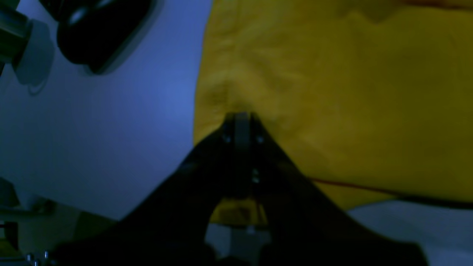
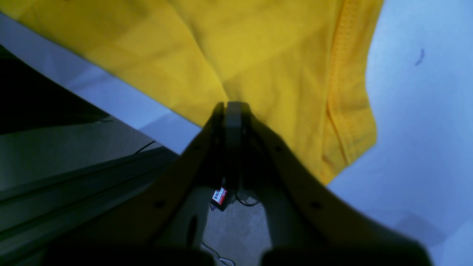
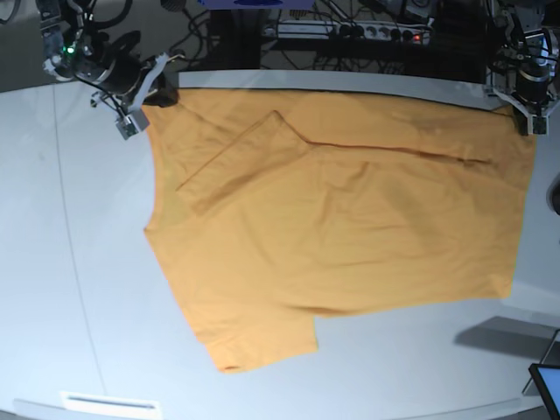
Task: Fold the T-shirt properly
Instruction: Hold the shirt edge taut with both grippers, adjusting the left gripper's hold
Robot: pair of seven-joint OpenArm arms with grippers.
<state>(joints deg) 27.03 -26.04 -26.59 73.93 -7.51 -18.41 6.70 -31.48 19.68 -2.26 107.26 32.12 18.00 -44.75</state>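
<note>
A: One T-shirt (image 3: pixel 350 236) only, orange-yellow, spread over the pale table (image 3: pixel 79 289). Only the near part lies on the table, the far side held up off it by both end effectors.

B: Two arms, two end effectors. Left end effector (image 1: pixel 242 117) clamped together on the fabric near one side edge of the T-shirt, cloth puckered right at the tips. Sits at the far right corner in the base view.

A: Right end effector (image 2: pixel 232 107) likewise closed tight, pinching yellow cloth close to a stitched hem. Far left corner in the base view, at the T-shirt's edge.

B: Sleeves, counted: two. One folded inward over the body near the far left, forming a slanted flap. The other sticking out at the near side, towards the front edge of the table.

A: One long crease running across the upper part of the body, from the folded flap towards the right.

B: One small dark mark on the table beside the hem in the right wrist view. One white strip on the table at the near left corner (image 3: pixel 109 403).

A: Cables and a power strip (image 3: pixel 350 31) beyond the far edge; number of cables cannot be told.
</note>
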